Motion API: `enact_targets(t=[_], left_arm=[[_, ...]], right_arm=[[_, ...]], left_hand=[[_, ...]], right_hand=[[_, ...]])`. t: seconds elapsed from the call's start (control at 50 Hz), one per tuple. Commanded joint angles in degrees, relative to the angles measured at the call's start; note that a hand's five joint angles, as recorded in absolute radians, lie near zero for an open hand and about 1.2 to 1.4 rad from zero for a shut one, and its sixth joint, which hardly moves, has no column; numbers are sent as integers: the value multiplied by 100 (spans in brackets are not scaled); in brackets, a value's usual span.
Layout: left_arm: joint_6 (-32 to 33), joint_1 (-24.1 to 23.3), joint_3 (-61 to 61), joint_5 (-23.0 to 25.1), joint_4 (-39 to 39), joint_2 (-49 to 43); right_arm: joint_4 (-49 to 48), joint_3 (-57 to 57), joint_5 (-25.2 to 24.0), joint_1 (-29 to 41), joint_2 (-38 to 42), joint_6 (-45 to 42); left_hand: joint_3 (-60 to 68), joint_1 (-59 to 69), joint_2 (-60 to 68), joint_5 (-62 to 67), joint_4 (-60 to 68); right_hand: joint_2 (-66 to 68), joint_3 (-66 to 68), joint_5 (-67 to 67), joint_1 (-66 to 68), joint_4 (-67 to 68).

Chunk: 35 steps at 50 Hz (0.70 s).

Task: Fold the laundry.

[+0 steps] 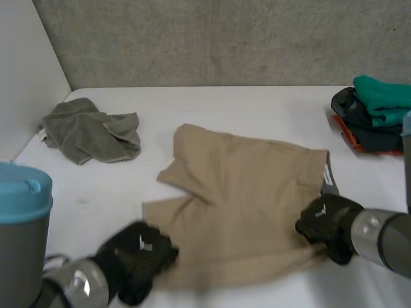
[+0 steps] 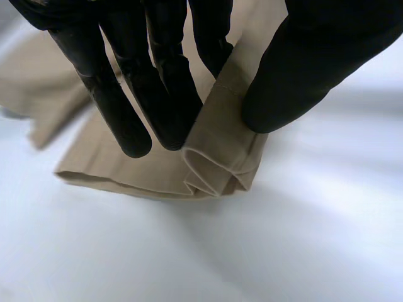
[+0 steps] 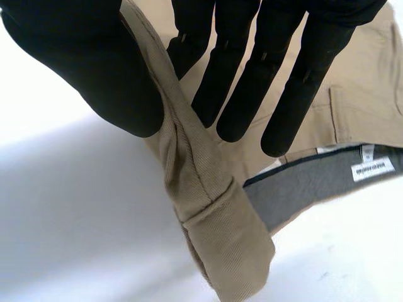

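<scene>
Tan shorts (image 1: 244, 199) lie spread across the middle of the white table (image 1: 212, 109). My left hand (image 1: 138, 256) grips their near left corner; in the left wrist view its fingers (image 2: 135, 94) and thumb pinch a folded hem of the shorts (image 2: 217, 157). My right hand (image 1: 327, 224) grips the near right edge by the waistband. In the right wrist view, its thumb (image 3: 94, 69) and fingers pinch a bunched fold of the shorts (image 3: 214, 214), with the grey inner lining and white label (image 3: 371, 168) showing beside it.
A crumpled grey towel (image 1: 90, 131) lies at the far left of the table. A stack of folded clothes (image 1: 376, 112), teal on top, sits at the far right edge. A concrete wall runs behind the table.
</scene>
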Motion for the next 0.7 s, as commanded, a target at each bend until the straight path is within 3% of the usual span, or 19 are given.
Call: enact_targets(t=[0.02,0.14,0.22,0.3,0.5,0.7], left_arm=[[55,-392,197,-36,60,-97],[275,-374,689,-211,975,-870],[354,-278,1146,-413,1493,-1432],[416,-5,1769,-510,1986,-2056],[521,267,3835,-466,2689,-3594],[600,487,5821,-431,4394,-5106]], right_arm=[[-201,329,-4,-7,-239,-72],[-394,488,-4,-33,-222,-46],[-1087,426,5,-33,-160,68],[-1851,50,66,-33,295,129],[-2283,-1304,225,-42,1439,947],[-4672,-2086,549,-33,2457,982]], left_hand=[[1157,1482,1125,1241,1117],[1157,1482,1125,1241,1117],[1157,1482,1125,1241,1117],[1157,1482,1125,1241,1117],[1157,1482,1125,1241,1117],[1157,1482,1125,1241,1117]], right_hand=[[1242,1182,1325,1519,1134],[1242,1182,1325,1519,1134],[1242,1182,1325,1519,1134],[1242,1182,1325,1519,1134],[1242,1182,1325,1519,1134],[1242,1182,1325,1519,1134]])
